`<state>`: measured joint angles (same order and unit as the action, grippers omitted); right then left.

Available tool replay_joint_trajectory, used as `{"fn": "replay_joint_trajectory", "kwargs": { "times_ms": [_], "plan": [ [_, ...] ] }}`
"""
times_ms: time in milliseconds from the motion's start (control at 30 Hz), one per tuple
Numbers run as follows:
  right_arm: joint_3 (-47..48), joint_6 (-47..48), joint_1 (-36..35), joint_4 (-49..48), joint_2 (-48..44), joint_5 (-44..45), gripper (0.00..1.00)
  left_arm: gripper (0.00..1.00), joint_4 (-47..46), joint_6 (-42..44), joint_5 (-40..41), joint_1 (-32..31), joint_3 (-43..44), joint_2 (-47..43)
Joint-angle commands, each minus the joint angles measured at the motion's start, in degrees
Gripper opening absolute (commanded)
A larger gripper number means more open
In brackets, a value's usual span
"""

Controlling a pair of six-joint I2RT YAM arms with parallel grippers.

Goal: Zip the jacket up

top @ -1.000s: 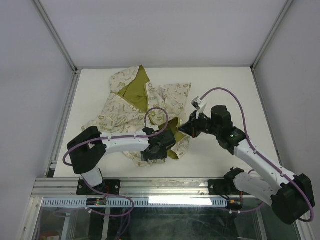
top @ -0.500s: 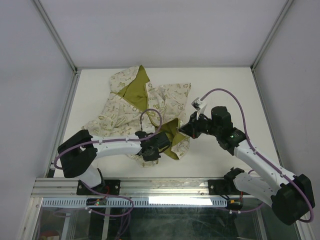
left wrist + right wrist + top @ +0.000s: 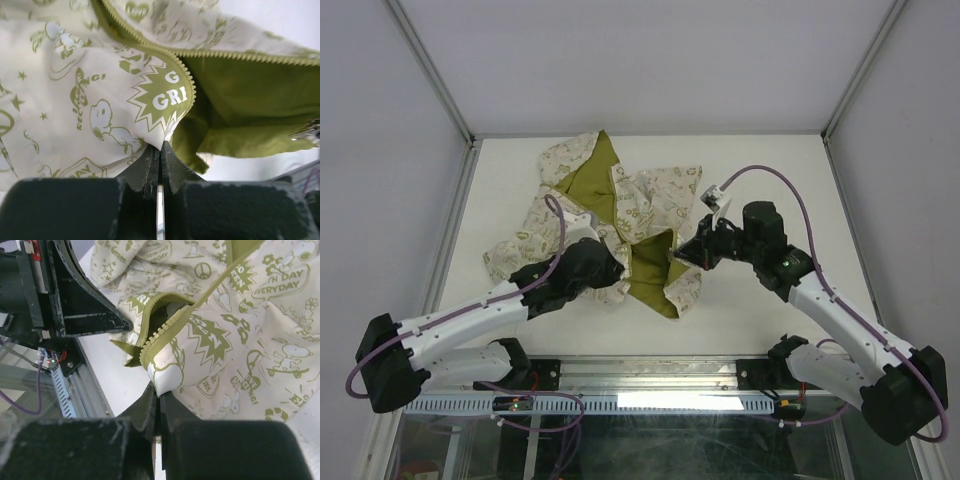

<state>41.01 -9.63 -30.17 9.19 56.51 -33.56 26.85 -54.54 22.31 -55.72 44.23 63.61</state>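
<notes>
Though unzipped, jacket (image 3: 662,196) within both jaws.

The table (image 3: 770,170) is a flat white surface occupying the middle of the top view. Metal rails (image 3: 448,240) border its left and right edges. One item lies directly on it: the jacket (image 3: 665,195), crumpled and opened out, extending from the upper left of the surface to its centre. The olive-green lining (image 3: 590,180) faces up at the upper part of the garment and again in a fold at lower centre. In the right wrist view, the white surface shows at lower left, beneath the raised hem.
</notes>
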Motion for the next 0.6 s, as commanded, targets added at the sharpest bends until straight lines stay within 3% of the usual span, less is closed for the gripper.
{"fn": "replay_joint_trajectory", "kwargs": {
  "times_ms": [0,333,567],
  "plan": [
    [5.6,-1.9,0.3,-0.5,0.9,-4.2,0.00,0.00,-18.0,8.5,-3.6,4.7,-5.9,-9.5],
    [10.7,-4.0,0.3,-2.1,6.2,-17.1,0.00,0.00,-45.4,21.5,-21.3,10.2,-16.9,-19.0],
    [13.9,-2.9,0.2,-1.9,11.1,-23.0,0.00,0.00,-54.8,26.4,-29.0,12.0,-19.2,-18.4]
  ]
}}
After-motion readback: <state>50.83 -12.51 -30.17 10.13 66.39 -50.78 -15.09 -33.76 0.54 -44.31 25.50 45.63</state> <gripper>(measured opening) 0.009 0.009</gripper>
